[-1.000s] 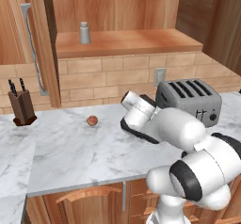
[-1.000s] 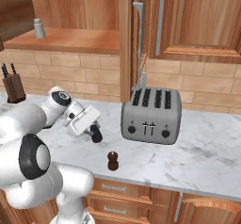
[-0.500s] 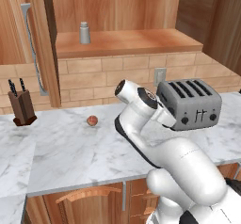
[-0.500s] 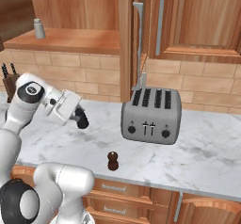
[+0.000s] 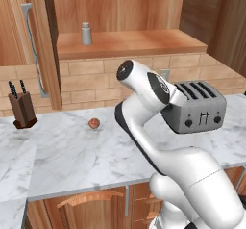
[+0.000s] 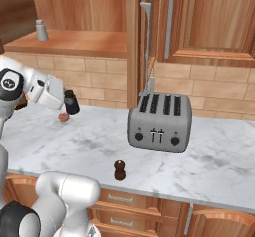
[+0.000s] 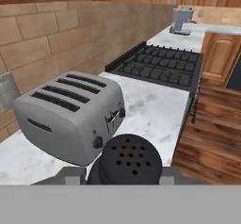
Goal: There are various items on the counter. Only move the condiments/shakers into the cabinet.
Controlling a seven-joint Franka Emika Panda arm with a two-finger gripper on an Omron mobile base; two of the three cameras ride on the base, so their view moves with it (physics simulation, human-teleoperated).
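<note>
The jaws are closed on the black shaker (image 6: 71, 102) and hold it up in the air, above the table (image 6: 219, 166) and to the left of the toaster (image 6: 160, 123). In the right base view the shaker is seen from the side, dark and bottle-shaped, at the end of the white hand, with the small reddish ball (image 6: 63, 117) just below it on the table. The hand view shows what this side view does not: the round black cap (image 7: 128, 161) with its many small holes, very near the camera, and behind it the long side of the toaster (image 7: 70, 115), a black stove (image 7: 157, 65) further along the table, and a brick wall.

In the left base view the arm covers the hand, so the shaker is hidden there; this view gives instead the knife block (image 5: 22, 108) far left of the toaster (image 5: 194, 106), and the ball (image 5: 94, 123) between them.

The grey shaker (image 5: 86, 33) stands on the cabinet shelf (image 5: 129, 43), above and left of the toaster. The brown pepper mill (image 6: 119, 170) stands on the table in front of the toaster, near the front edge.
</note>
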